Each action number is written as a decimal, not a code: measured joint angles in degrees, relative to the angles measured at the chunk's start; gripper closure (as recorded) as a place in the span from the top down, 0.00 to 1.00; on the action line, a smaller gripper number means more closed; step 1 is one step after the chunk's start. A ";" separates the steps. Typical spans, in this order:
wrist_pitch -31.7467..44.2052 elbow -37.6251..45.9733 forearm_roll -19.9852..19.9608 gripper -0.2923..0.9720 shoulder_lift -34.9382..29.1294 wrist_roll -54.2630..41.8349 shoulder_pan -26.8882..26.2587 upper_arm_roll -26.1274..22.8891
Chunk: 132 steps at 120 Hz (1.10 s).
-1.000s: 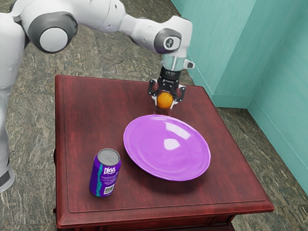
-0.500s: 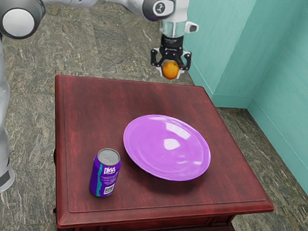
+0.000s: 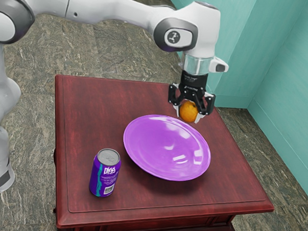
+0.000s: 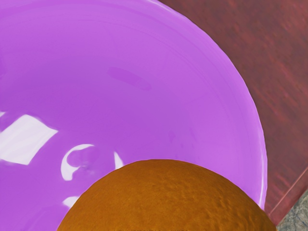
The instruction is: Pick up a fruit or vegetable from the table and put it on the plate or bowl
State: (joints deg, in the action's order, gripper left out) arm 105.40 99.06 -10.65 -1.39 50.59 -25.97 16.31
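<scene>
An orange (image 3: pixel 189 111) hangs in the air over the far right rim of the purple plate (image 3: pixel 157 151), with my black gripper (image 3: pixel 190 110) shut on it. The plate lies in the middle of the dark red table (image 3: pixel 87 112). In the wrist view the orange (image 4: pixel 168 198) bulges large right under my hand, and the glossy plate (image 4: pixel 120 86) spreads beneath it with table wood past its rim.
A purple soda can (image 3: pixel 106 173) stands upright near the table's front, to the exterior view's left of the plate. Teal walls (image 3: pixel 279 54) rise behind and to the exterior view's right. The table's edge lies close beyond the plate's rim.
The gripper lifted the orange off the table, rose high behind the table, then swung toward the exterior view's right and down to the plate's far rim.
</scene>
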 joint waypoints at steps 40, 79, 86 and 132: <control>-0.01 0.04 -0.02 0.49 0.21 2.21 7.04 -0.10; -0.02 0.00 -0.01 0.49 -0.02 4.24 12.49 -0.20; -0.02 0.00 -0.01 0.49 -0.04 4.60 12.21 -0.21; 0.11 0.14 -2.40 0.73 0.22 6.16 3.83 0.02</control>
State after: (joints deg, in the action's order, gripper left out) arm 105.51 99.20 -13.05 -1.17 56.75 -22.13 16.33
